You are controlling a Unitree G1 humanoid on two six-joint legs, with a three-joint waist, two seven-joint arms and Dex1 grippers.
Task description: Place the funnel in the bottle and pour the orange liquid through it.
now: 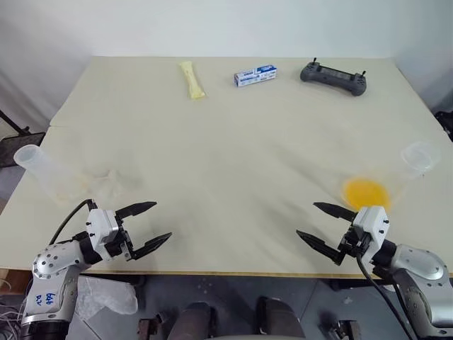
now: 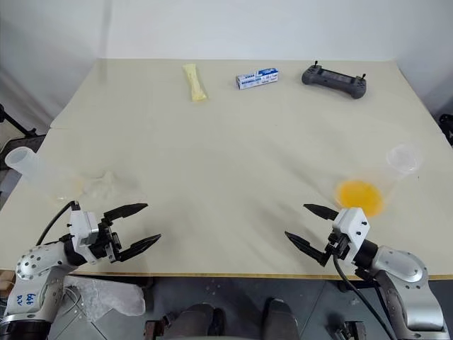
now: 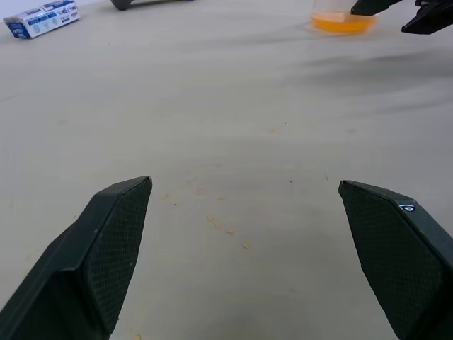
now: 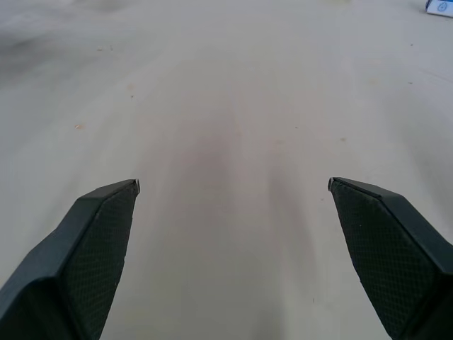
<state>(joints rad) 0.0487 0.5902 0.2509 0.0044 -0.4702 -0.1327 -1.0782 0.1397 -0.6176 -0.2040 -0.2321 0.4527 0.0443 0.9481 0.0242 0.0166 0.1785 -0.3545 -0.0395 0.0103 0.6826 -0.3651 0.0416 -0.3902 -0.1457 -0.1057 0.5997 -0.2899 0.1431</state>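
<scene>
Pale worktop (image 1: 233,149) under white walls, nothing yet moved toward the pour. Nearest, at the front edge: left pincer (image 1: 145,227) and right pincer (image 1: 318,225), both spread wide and empty, pointing inward, level over bare surface.

Just beyond the left pincer, near the left edge: the bottle (image 1: 44,174), tall, narrow, colourless, see-through, with the funnel (image 1: 107,184) just beside it, a very faint clear cone, barely distinguishable from the surface. Just beyond the right pincer: a clear beaker (image 1: 414,164) holding the orange liquid (image 1: 366,192), a shallow bright pool.

Far side: pale yellow sachet (image 1: 192,79), small blue-and-white box (image 1: 255,75), dark controller (image 1: 333,76).

Step in hand, by judgement: fetching the funnel. Best approached slowly with the left pincer, closing on the rim, since so faint and light a piece could slide or tip. Seat in the bottle's mouth before touching the beaker.
</scene>
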